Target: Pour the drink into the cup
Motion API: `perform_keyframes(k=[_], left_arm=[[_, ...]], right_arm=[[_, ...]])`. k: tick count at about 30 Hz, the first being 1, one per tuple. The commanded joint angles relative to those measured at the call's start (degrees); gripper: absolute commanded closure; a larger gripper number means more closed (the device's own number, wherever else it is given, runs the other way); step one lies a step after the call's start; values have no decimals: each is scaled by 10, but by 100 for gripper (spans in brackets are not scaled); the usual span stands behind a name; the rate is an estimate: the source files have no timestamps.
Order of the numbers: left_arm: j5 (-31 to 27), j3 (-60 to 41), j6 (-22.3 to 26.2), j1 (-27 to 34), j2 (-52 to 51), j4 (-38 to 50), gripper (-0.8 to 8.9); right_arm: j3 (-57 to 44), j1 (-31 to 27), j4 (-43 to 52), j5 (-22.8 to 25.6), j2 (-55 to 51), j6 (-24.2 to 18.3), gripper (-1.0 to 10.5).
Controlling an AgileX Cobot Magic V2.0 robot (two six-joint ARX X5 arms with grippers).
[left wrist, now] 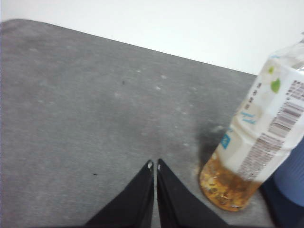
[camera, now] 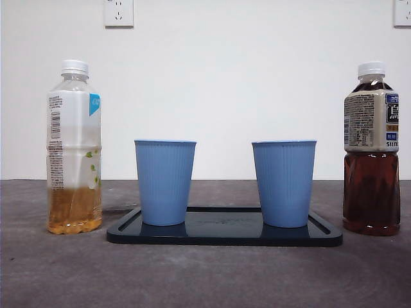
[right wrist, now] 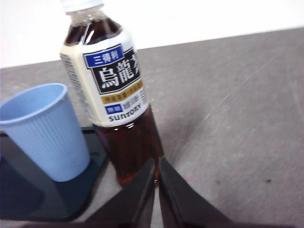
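Two blue cups (camera: 165, 181) (camera: 284, 182) stand upright on a dark tray (camera: 225, 234), probably to catch spills. Capped bottles flank it: pale tea (camera: 74, 147) one side, dark tea (camera: 372, 151) the other. The left gripper (left wrist: 154, 165) and right gripper (right wrist: 156, 164) have fingers pressed together, holding nothing. Grey bench (camera: 205, 276), white wall (camera: 225, 77) with sockets.

Two bottles, both capped and upright: one with pale amber drink low in it (camera: 74, 147), off the tray's left edge; one with dark tea (camera: 372, 151), off the tray's right edge. Two blue ribbed cups: one (camera: 164, 181) toward the tray's left end, one (camera: 284, 182) toward its right end. One dark tray (camera: 225, 237). One grey table (camera: 205, 276). Two wall sockets: one (camera: 119, 12), another (camera: 402, 12).
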Motion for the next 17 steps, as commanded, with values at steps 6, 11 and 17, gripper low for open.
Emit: perform_keyframes(k=[6,11,17], left_arm=[[3,106,-81,-21,16,5,804],[3,227,-86,-24,65,-47,804],[43,393,-62,-24,158,-125,804]], right_arm=[[119,9,0,-3,9,89,935],[224,12,-22,-7,56,95,935],[363,12,-90,-79,147,89,935]])
